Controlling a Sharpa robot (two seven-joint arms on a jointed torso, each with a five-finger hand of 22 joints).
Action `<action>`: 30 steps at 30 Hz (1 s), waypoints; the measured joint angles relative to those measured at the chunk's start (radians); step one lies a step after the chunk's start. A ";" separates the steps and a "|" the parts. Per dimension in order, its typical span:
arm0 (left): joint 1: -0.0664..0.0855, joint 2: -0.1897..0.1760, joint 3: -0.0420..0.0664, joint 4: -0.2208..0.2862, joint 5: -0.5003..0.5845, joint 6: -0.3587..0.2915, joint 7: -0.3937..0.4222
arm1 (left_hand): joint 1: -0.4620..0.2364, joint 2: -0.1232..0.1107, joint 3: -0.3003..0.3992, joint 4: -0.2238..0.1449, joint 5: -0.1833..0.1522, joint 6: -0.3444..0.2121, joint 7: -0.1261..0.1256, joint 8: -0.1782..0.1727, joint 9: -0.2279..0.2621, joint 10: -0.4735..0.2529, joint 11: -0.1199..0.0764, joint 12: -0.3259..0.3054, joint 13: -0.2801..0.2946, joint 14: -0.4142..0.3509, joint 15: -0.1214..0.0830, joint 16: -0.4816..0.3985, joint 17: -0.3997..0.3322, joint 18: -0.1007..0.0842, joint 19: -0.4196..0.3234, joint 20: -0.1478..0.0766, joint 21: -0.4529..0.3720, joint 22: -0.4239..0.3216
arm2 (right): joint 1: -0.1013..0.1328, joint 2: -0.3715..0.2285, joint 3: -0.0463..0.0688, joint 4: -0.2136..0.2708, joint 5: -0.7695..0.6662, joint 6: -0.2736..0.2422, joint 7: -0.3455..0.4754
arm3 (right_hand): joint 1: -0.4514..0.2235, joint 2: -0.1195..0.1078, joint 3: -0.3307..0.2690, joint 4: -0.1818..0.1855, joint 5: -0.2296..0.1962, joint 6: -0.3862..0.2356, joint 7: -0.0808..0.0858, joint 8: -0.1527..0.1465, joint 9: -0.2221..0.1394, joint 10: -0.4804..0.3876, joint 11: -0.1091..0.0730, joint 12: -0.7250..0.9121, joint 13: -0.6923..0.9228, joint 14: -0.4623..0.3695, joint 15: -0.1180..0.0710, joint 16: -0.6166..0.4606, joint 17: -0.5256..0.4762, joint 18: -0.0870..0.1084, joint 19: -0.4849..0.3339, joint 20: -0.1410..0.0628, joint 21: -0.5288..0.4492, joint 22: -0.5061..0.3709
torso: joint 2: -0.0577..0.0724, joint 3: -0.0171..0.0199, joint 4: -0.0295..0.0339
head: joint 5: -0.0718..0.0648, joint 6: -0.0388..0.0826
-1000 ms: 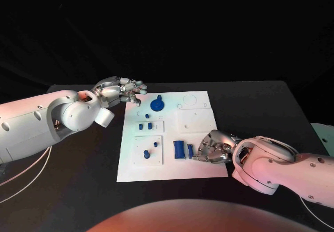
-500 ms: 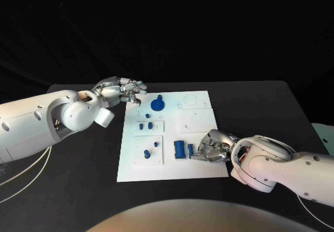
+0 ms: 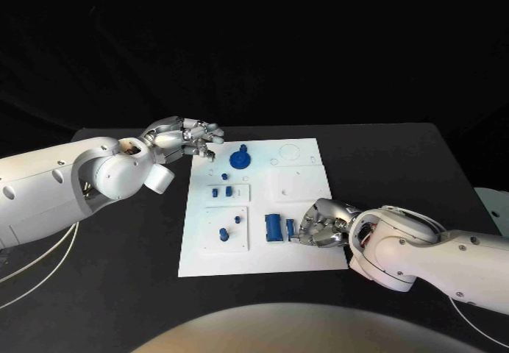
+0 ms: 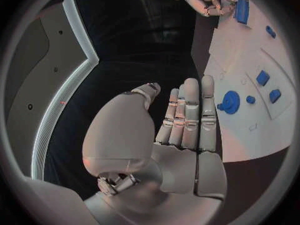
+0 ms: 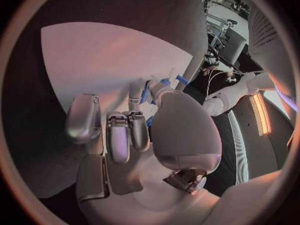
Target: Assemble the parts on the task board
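Board lies white at the middle of the black table. Right robot hand hovers over the board's right edge toward the near corner, fingers curled beside the thin blue bar; whether it grips the bar cannot be told. Wider blue block lies just beside the bar. Left robot hand hangs off the board's far left corner, fingers straight and together, holding nothing. Round blue knob sits near that corner.
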 measured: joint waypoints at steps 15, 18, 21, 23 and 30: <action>-0.001 -0.001 -0.001 -0.001 0.001 -0.010 0.008 | 0.000 0.000 -0.003 0.003 0.000 0.000 0.000 -0.004 0.002 -0.002 0.002 0.000 0.001 0.000 0.000 0.000 0.001 0.000 0.000 0.000 0.000 -0.002 | 0.051 -0.053 0.000 0.017 0.116 -0.081 0.188 | -0.003 -0.003 -0.007 0.006 -0.018 -0.055 0.029 -0.035 0.004 -0.024 0.020 -0.149 0.000 -0.001 0.015 -0.043 0.000 0.039 -0.070 0.011 -0.310 0.000 | -0.008 -0.0081 -0.0005 | -0.009 0.000; -0.003 0.004 -0.002 -0.007 0.005 -0.030 0.022 | 0.017 0.001 -0.003 0.003 0.000 -0.009 0.009 -0.012 0.002 -0.024 0.005 -0.005 0.001 -0.008 0.008 0.000 0.001 0.000 -0.004 0.004 -0.006 -0.005 | 0.078 -0.039 0.000 -0.044 0.207 -0.097 0.302 | 0.043 -0.003 0.023 0.000 -0.018 -0.096 0.045 -0.052 0.006 -0.089 0.034 -0.257 -0.003 0.000 0.029 -0.091 0.000 0.065 -0.138 0.026 -0.534 0.000 | -0.015 -0.0151 -0.0032 | -0.010 0.000; -0.007 0.018 -0.002 -0.019 0.017 -0.068 0.056 | 0.032 0.002 -0.007 -0.002 0.000 -0.016 0.016 -0.021 0.004 -0.063 0.020 -0.006 0.001 -0.078 0.023 -0.032 -0.009 0.000 -0.037 0.021 -0.033 -0.018 | 0.109 -0.008 0.000 -0.135 0.344 -0.100 0.421 | 0.052 -0.005 0.033 0.000 -0.011 -0.176 0.083 -0.086 -0.005 -0.319 0.072 -0.584 -0.239 -0.089 0.067 -0.279 -0.195 0.080 -0.255 0.056 -0.769 -0.079 | -0.024 -0.0225 -0.0057 | -0.009 0.013; -0.010 0.030 -0.002 -0.034 0.031 -0.099 0.089 | 0.040 0.002 -0.013 -0.001 0.000 -0.024 0.024 -0.028 0.004 -0.086 0.029 -0.006 -0.001 -0.131 0.035 -0.065 -0.025 0.000 -0.073 0.029 -0.062 -0.038 | 0.129 0.021 0.000 -0.209 0.460 -0.094 0.500 | 0.072 -0.011 0.044 -0.011 0.016 -0.210 0.107 -0.099 -0.022 -0.433 0.096 -0.746 -0.372 -0.257 0.092 -0.518 -0.460 0.079 -0.321 0.082 -0.856 -0.146 | -0.029 -0.0267 -0.0067 | -0.009 0.028; -0.031 0.076 -0.002 -0.107 0.088 -0.164 0.199 | 0.109 0.012 0.025 -0.050 -0.048 -0.034 0.023 -0.068 -0.014 -0.116 0.030 -0.065 -0.024 -0.295 0.073 -0.315 -0.138 0.000 -0.203 0.069 -0.223 -0.171 | 0.155 0.134 0.007 -0.451 0.759 -0.055 0.697 | 0.109 -0.001 0.156 -0.045 0.000 -0.204 0.148 -0.135 -0.100 -0.442 0.147 -1.115 -0.784 -0.403 0.149 -0.993 -0.744 0.093 -0.450 0.156 -1.008 -0.431 | -0.050 -0.0357 -0.0079 | -0.016 0.092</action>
